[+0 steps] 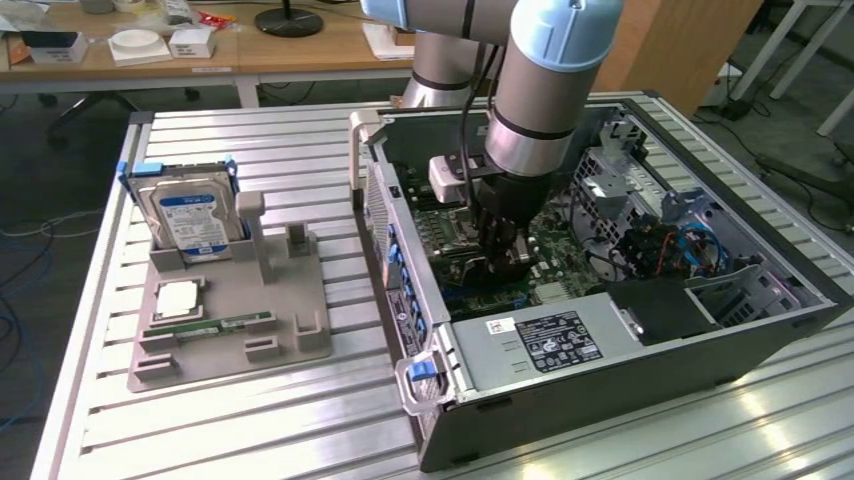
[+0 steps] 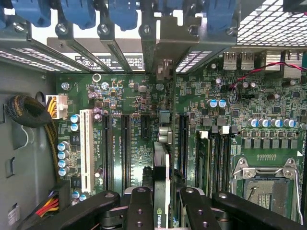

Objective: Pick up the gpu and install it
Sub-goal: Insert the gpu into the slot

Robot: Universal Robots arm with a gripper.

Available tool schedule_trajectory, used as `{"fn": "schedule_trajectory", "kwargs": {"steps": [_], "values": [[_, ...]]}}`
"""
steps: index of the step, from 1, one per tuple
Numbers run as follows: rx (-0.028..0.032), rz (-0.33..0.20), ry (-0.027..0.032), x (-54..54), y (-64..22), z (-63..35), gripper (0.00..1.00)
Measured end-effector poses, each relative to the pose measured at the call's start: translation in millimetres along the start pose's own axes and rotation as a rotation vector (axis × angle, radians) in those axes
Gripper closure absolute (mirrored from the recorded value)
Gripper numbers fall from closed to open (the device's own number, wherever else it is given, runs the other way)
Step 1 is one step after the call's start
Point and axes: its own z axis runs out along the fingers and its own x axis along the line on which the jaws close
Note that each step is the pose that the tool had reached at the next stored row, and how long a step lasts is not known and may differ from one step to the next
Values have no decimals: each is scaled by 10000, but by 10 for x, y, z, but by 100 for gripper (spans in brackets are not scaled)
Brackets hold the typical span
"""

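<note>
In the wrist view the gpu [image 2: 161, 167] is shown edge-on, its faces hidden and its held end cut off at the picture's edge between the fingers of the gripper [image 2: 165, 194], and the label [image 1: 550, 340] print in the exterior view is too small to be read.

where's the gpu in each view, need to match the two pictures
Exterior view: the gpu is a dark shape low inside the open computer case, below the fingers and largely hidden by them.
Wrist view: the gpu stands edge-on, clamped between the fingers.
Shared landmark: the green motherboard.
</note>
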Motion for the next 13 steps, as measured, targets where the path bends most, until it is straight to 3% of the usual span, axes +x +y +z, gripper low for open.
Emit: {"fn": "schedule_trajectory", "kwargs": {"steps": [13], "values": [[10,-2,-5,-1,-10,-42,74]]}}
